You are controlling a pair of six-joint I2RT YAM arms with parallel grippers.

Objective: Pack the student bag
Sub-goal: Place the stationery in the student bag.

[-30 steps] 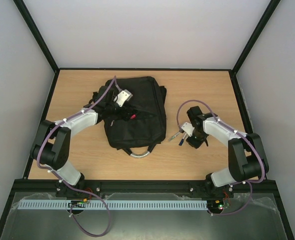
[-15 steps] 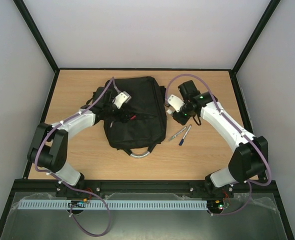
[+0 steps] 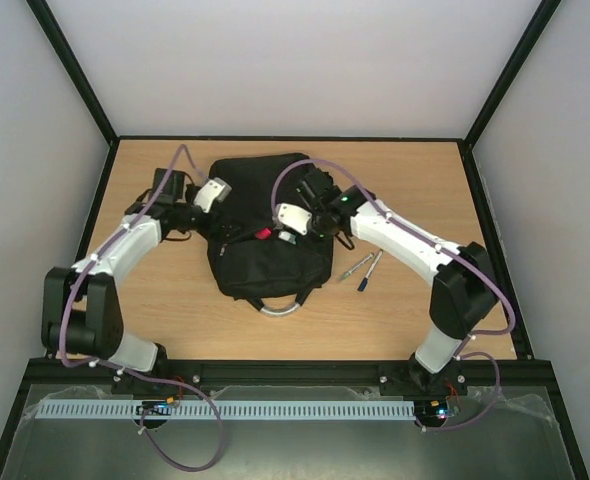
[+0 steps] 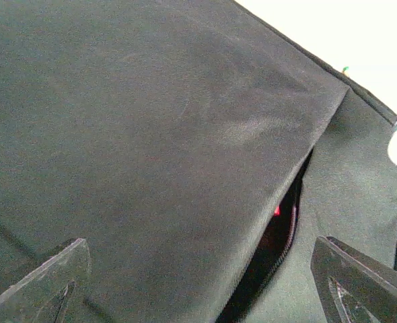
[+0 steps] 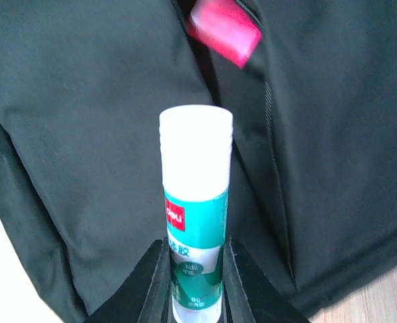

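Observation:
The student bag (image 3: 265, 272), a large black backpack, lies flat mid-table with its grey handle (image 3: 278, 309) toward me. My right gripper (image 3: 287, 237) hovers over the bag's middle, shut on a white and teal glue stick (image 5: 195, 202) that points at a red item (image 5: 224, 30) in the open pocket. In the right wrist view the fingers (image 5: 155, 276) clamp the stick's lower end. My left gripper (image 4: 202, 282) is open just above the bag's fabric (image 4: 151, 134), beside the dark pocket slit (image 4: 279, 235). From above, the left gripper (image 3: 227, 222) sits at the bag's upper left.
Two pens (image 3: 355, 268) (image 3: 371, 270) lie on the wooden table just right of the bag. A shoulder strap (image 3: 193, 190) sticks out at the bag's upper right. Black frame rails (image 3: 285, 138) border the table.
The right arm lifted from beside the pens and swung left over the bag with the glue stick in its jaws. The left gripper drew back from the bag's middle toward its upper left.

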